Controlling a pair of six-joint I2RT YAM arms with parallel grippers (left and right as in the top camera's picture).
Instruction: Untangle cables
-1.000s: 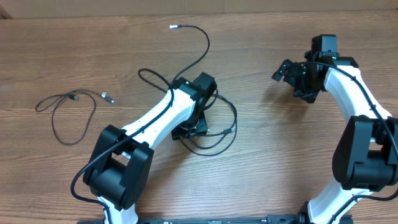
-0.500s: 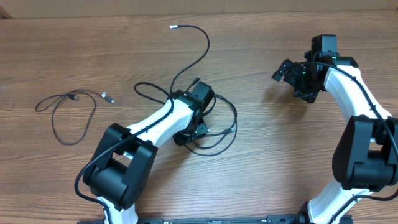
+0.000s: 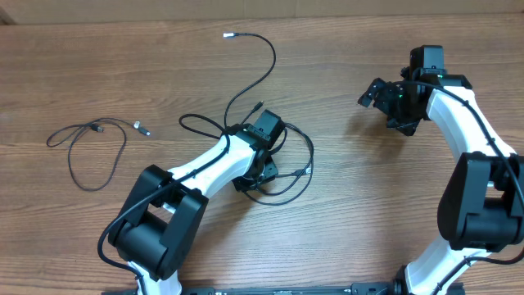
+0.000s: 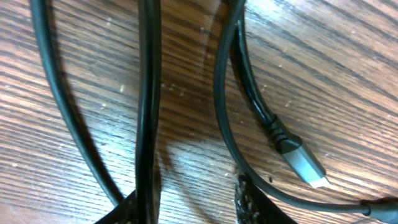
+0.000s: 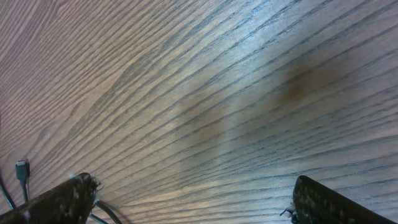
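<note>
A tangle of thin black cables (image 3: 296,174) lies at the table's middle, with one strand curving far up to a silver tip (image 3: 229,35). My left gripper (image 3: 259,170) is low over this tangle. In the left wrist view its fingers (image 4: 189,205) are apart with bare wood between them. One cable (image 4: 148,93) runs along the left finger, and a silver plug (image 4: 306,165) lies just right of the right finger. A separate looped cable (image 3: 92,141) lies at the far left. My right gripper (image 3: 372,93) is open and empty over bare wood, which also shows in the right wrist view (image 5: 196,208).
The wooden table (image 3: 368,205) stretches right of the tangle. Its far edge meets a tan wall at the top of the overhead view. A small plug (image 5: 22,169) shows at the lower left of the right wrist view.
My left gripper has lowered and shifted slightly right over the tangle. The cable loop left of it slid nearer. The right arm has not moved.
</note>
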